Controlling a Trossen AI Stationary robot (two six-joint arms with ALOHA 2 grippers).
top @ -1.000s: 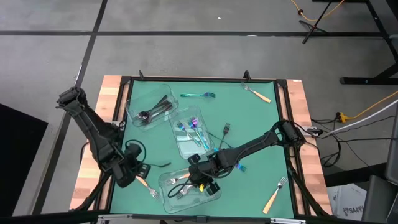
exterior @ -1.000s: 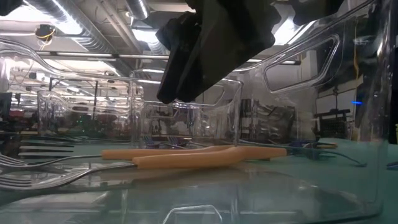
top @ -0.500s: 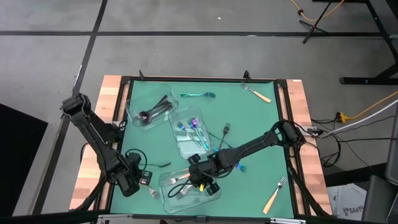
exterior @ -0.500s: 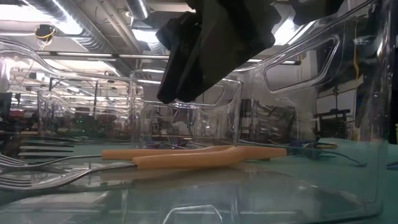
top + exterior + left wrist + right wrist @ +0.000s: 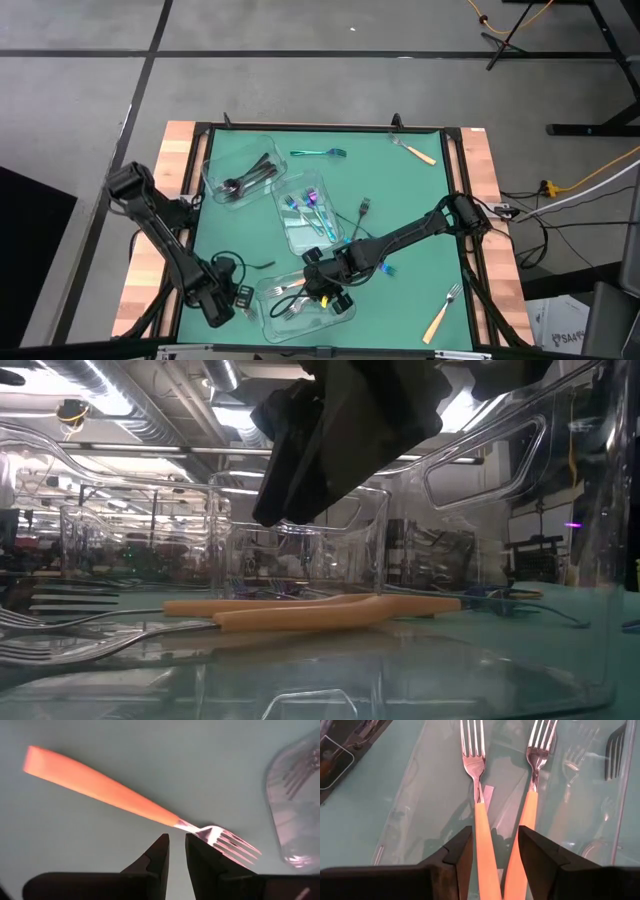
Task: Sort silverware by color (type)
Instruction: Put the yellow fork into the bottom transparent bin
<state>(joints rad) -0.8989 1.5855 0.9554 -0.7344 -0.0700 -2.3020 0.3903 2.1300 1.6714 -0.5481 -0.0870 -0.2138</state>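
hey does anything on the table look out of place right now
Yes: several pieces lie loose on the green mat outside the clear plastic containers: a teal iridescent fork, two orange-handled forks near the right corners, and another under the left gripper.

left claw (image 5: 174, 851) nearly closed (low) — right claw (image 5: 494, 851) spread.

The desk (image 5: 420, 200) has a plain green mat, framed in black, with pale wood strips along its left and right edges. Three containers (image 5: 240, 168) are clear plastic. One holds all-black utensils (image 5: 250, 178), the middle one holds iridescent blue-purple-teal forks (image 5: 305, 205), and the one at the near edge holds silver forks with orange handles (image 5: 482, 820). A teal fork (image 5: 318, 153) lies loose near the far edge. Both arms are dark, nearly black.
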